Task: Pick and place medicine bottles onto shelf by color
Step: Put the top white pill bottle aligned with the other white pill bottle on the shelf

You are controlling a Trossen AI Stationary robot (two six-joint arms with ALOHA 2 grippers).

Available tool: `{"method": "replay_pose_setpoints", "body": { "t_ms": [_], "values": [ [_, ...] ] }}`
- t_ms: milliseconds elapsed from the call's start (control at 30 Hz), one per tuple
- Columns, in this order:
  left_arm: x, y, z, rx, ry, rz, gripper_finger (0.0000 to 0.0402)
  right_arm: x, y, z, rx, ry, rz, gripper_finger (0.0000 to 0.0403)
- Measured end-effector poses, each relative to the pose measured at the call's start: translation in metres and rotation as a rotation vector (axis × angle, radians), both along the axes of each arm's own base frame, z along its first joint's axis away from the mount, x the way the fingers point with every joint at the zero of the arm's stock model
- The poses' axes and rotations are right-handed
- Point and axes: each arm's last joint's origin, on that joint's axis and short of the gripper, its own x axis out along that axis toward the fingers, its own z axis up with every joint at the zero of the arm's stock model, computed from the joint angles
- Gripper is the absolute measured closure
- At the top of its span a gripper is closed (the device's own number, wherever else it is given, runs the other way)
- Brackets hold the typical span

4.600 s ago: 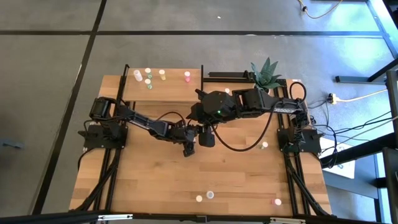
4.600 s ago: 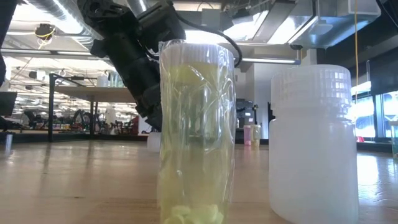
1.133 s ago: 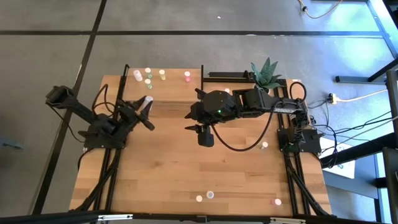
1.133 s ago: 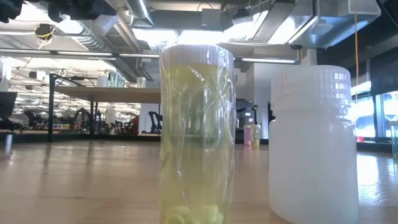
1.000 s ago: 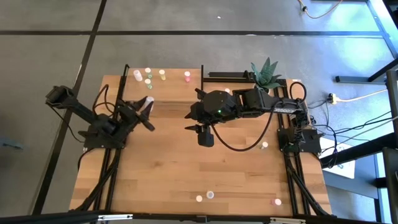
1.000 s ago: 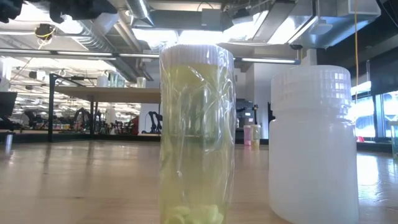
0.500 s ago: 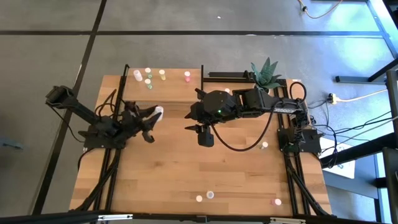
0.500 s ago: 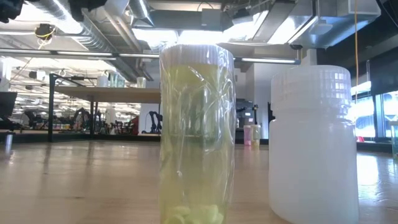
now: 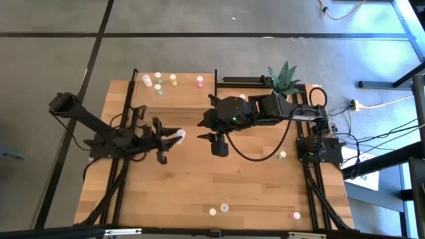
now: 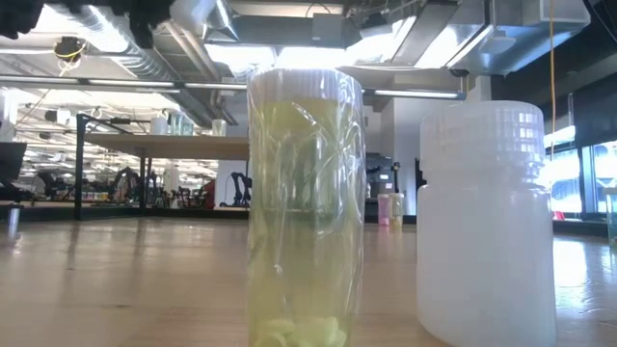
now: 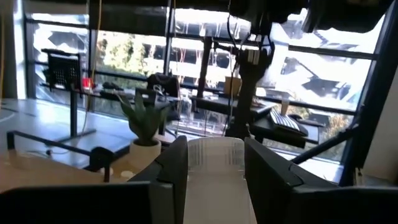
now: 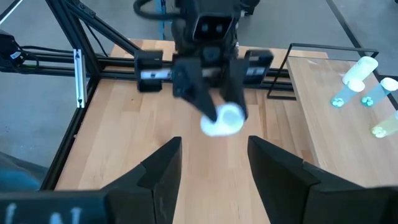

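Swung inward from beside the shelf [image 9: 174, 99] toward mid-table, the left gripper [image 9: 174, 137] clamps a white medicine bottle [image 9: 180, 134] between its fingers, above the tabletop and facing the right gripper [image 9: 207, 135], whose fingers stand apart around nothing.

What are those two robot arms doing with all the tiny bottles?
The left hand is holding a little white bottle up over the table. The right hand waits open near the middle, holding nothing. Five bottles already stand on the shelf at the back, and a few more sit on the table waiting their turn.
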Motion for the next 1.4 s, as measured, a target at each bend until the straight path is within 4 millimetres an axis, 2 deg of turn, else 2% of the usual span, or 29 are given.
{"method": "replay_pose_setpoints", "body": {
  "t_ms": [433, 700, 933, 1267, 1400],
  "values": [
    [0.035, -0.006, -0.024, 0.008, -0.066, -0.206, 0.0288, 0.0, 0.0, 0.0, 0.001, 0.0, -0.001, 0.0217],
    [0.038, 0.001, -0.047, 0.035, -0.191, -0.358, 0.0288, 0.0, 0.0, 0.0, 0.001, 0.0, -0.001, 0.0217],
    [0.045, -0.003, -0.066, 0.051, -0.11, -0.448, 0.0288, 0.0, 0.0, 0.0, 0.001, -0.001, -0.001, 0.0217],
    [0.056, 0.002, -0.087, 0.088, -0.005, -0.404, 0.0288, 0.0, 0.0, 0.0, 0.001, -0.001, -0.001, 0.0217],
    [0.064, 0.004, -0.094, 0.042, 0.02, -0.399, 0.0288, 0.0, 0.0, 0.0, 0.001, -0.001, -0.001, 0.0217]
  ]
}}
